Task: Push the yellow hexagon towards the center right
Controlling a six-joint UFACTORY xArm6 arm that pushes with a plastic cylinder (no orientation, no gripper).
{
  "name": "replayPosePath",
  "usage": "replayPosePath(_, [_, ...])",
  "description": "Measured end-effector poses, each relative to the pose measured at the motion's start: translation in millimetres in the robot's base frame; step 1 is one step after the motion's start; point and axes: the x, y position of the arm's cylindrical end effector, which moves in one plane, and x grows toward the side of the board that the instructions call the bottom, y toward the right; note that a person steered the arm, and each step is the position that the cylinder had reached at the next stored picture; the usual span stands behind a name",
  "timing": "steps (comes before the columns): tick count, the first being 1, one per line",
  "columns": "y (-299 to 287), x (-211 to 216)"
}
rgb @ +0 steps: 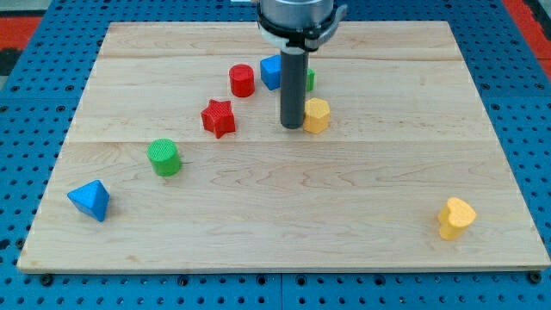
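The yellow hexagon (pixel 317 114) sits on the wooden board (pixel 284 215) a little above its middle. My tip (pixel 293 127) rests on the board right against the hexagon's left side. The dark rod rises from there to the view's top and hides part of the blue block (pixel 271 72) and most of a green block (pixel 309 79) behind it.
A red cylinder (pixel 242 80) and a red star (pixel 219 118) lie left of the rod. A green cylinder (pixel 164 157) and a blue triangular block (pixel 90 200) lie at the lower left. A yellow heart (pixel 455 217) sits near the lower right corner.
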Motion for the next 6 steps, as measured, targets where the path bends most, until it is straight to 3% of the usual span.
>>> replayPosePath(2, [-13, -36])
replayPosePath(3, [59, -48])
replayPosePath(5, [88, 29])
replayPosePath(6, [59, 13])
